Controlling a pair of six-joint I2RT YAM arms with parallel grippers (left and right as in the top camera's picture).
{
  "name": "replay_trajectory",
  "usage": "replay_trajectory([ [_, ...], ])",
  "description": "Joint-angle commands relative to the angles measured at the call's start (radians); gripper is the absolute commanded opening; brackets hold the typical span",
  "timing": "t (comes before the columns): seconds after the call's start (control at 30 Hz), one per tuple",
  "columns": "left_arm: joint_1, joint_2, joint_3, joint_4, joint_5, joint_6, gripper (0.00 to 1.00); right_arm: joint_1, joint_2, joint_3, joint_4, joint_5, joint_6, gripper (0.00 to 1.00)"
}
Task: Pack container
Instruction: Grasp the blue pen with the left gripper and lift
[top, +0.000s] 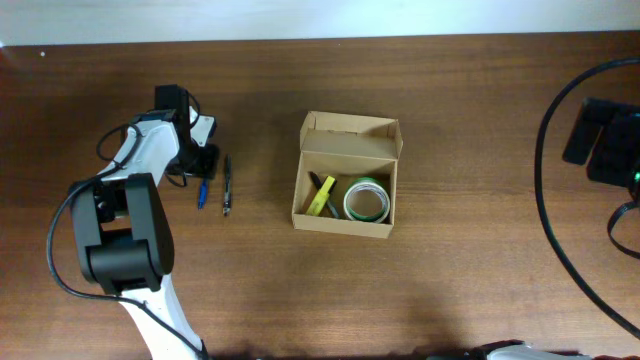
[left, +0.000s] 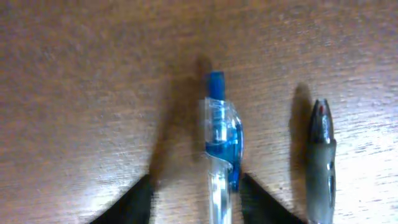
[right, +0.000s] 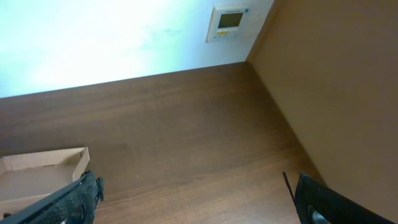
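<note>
The tan cardboard box (top: 345, 222) stands mid-table with its lid flap (top: 352, 137) open at the back. Inside lie a green tape roll (top: 367, 200) and a yellow item (top: 320, 196) beside a dark pen. A corner of the box shows in the right wrist view (right: 43, 163). A blue pen (top: 203, 193) and a dark grey pen (top: 227, 186) lie left of the box. My left gripper (top: 203, 160) is low over the blue pen (left: 219, 143), open, with a finger on each side of it (left: 196, 199). The grey pen (left: 320, 155) lies just right. My right gripper (right: 196, 205) is open and empty.
The right arm (top: 605, 140) sits at the table's far right edge with black cables (top: 548, 200) looping round it. A wall panel (right: 229, 22) and a side wall (right: 336, 81) show in the right wrist view.
</note>
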Motion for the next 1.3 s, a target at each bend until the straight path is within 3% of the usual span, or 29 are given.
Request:
replay_trajectory([
  [0.0, 0.002, 0.037, -0.009, 0.004, 0.008, 0.002, 0.29, -0.007, 0.0, -0.003, -0.006, -0.005, -0.007, 0.99],
  [0.4, 0.002, 0.037, -0.009, 0.005, 0.008, -0.013, 0.02, -0.007, 0.0, -0.003, -0.006, -0.005, -0.008, 0.99],
  [0.9, 0.002, 0.035, 0.005, -0.024, 0.007, -0.036, 0.01, -0.007, 0.0, -0.003, -0.006, -0.005, -0.011, 0.99],
  [1.27, -0.03, -0.1, 0.222, -0.212, 0.007, -0.059, 0.02, -0.007, 0.0, -0.003, -0.006, -0.005, -0.01, 0.99],
])
